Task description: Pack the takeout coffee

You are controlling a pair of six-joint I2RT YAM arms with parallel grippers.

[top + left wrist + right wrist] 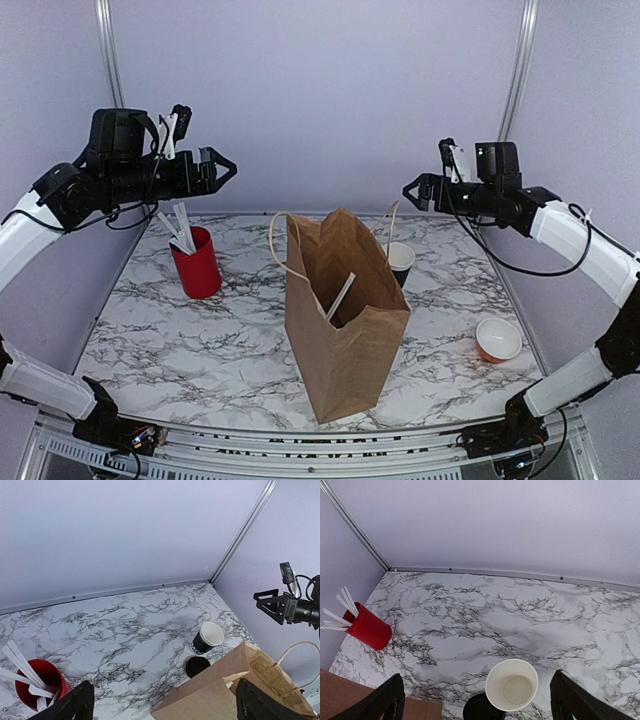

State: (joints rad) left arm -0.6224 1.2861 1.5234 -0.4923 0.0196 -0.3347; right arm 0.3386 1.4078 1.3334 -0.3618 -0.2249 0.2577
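Upright on the marbled table [200, 340], right of centre toward the back: coffee cup [400, 258], black with white print, white inside, mouth uncovered. Stands just behind the right rear corner of the paper bag [345, 330], partly hidden by it in the top view. Not in the bag. Flat on the table just beside the cup's foot, on the bag's side: round black lid [197, 666], off the cup. Impossible to tell whether touching the cup or just apart.

Paper bag brown, upright, mouth open, in the middle of the table. Two cord handles [278, 245] looping up, one at its left edge and one at its right. Inside, leaning against one wall: a single white stick [340, 297].

Left gripper [226, 168] high in the air over the left rear of the table, pointing right, fingers spread wide, nothing between them. Below it, near the back left: red cup [197, 265] with a bunch of white sticks [178, 228] poking out.

Right gripper [412, 192] likewise raised, over the back right, pointing left toward the other one, fingers wide apart, empty. Hangs above the coffee cup and well clear of it. From the wrist view, cup's bare white bottom plainly visible.

Near the right edge, well apart from the bag and the coffee cup: small orange bowl [497, 340], white inside, upright.
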